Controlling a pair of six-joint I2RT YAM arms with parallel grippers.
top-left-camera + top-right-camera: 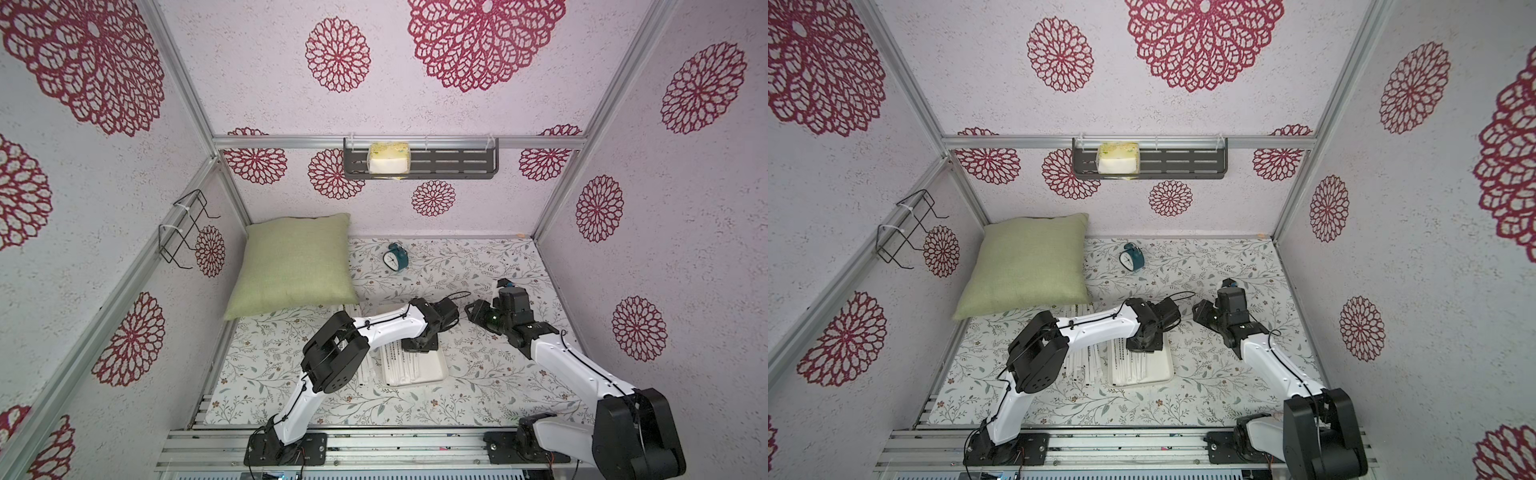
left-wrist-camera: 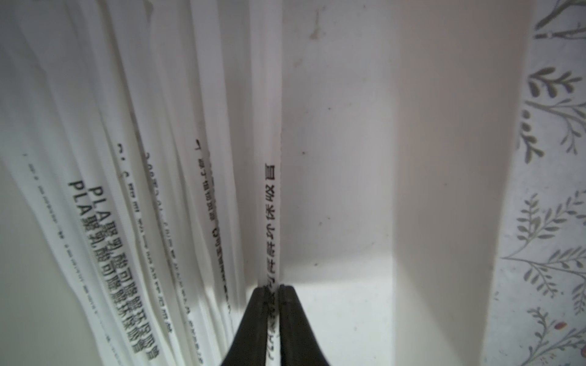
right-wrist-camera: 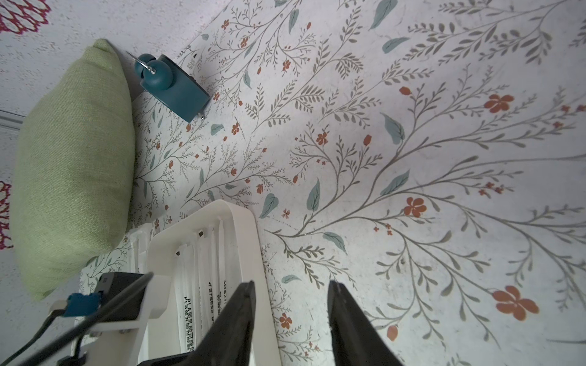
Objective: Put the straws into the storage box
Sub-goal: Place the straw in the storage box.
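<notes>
The storage box (image 1: 441, 372) (image 1: 1169, 372) is a shallow white tray in the middle of the floral table. Several white paper-wrapped straws (image 1: 405, 366) (image 3: 190, 285) with dark print lie lengthwise in it. More straws (image 1: 1079, 365) lie on the table just left of it. My left gripper (image 1: 419, 347) (image 2: 272, 286) points down into the box, shut on one printed straw (image 2: 272, 206) that lies beside the pile, on the box's bare floor (image 2: 342, 158). My right gripper (image 1: 473, 311) (image 3: 291, 285) hovers open just right of the box's far end (image 3: 244, 228), nothing between its fingers.
A green pillow (image 1: 291, 262) lies at the back left, its near edge close to the box. A teal alarm clock (image 1: 395, 257) stands behind the box. A dark slotted shelf (image 1: 457, 160) with a yellow-white pack (image 1: 388, 158) hangs on the back wall, a wire rack (image 1: 183, 226) on the left wall.
</notes>
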